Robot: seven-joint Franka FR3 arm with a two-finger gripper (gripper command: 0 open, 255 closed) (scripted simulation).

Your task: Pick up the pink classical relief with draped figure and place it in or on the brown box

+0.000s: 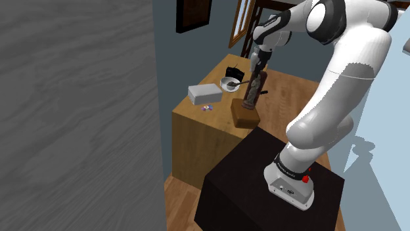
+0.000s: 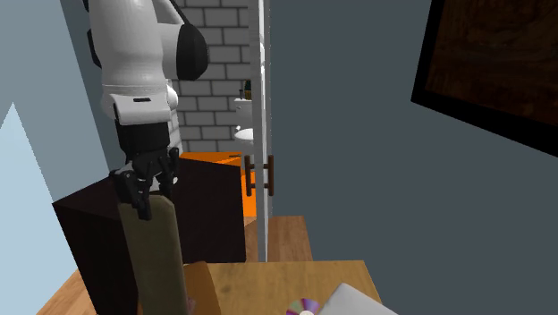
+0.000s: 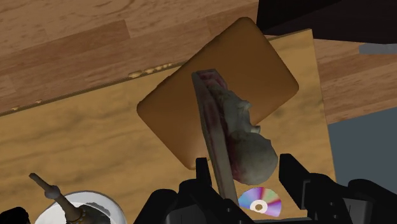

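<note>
The relief [image 3: 222, 137] is a thin pinkish-brown slab with a grey draped figure on one face. My gripper [image 3: 248, 181] is shut on its upper end and holds it upright. Directly below it on the wooden table lies the brown box [image 3: 219, 79], a flat block with rounded corners. In the shoulder view the relief [image 1: 254, 88] hangs from the gripper [image 1: 258, 67] with its lower end just over the box [image 1: 244, 116]. From the second exterior view the slab [image 2: 158, 259] looks olive-brown under the gripper [image 2: 141, 192].
A white bowl with a spoon [image 1: 230, 83], a white flat case [image 1: 203, 94], a disc [image 1: 208, 108] and a small black object [image 1: 233, 70] share the table [image 1: 197, 131]. The dark stand [image 1: 263, 184] is close to the box. A grey wall rises at the shoulder view's left.
</note>
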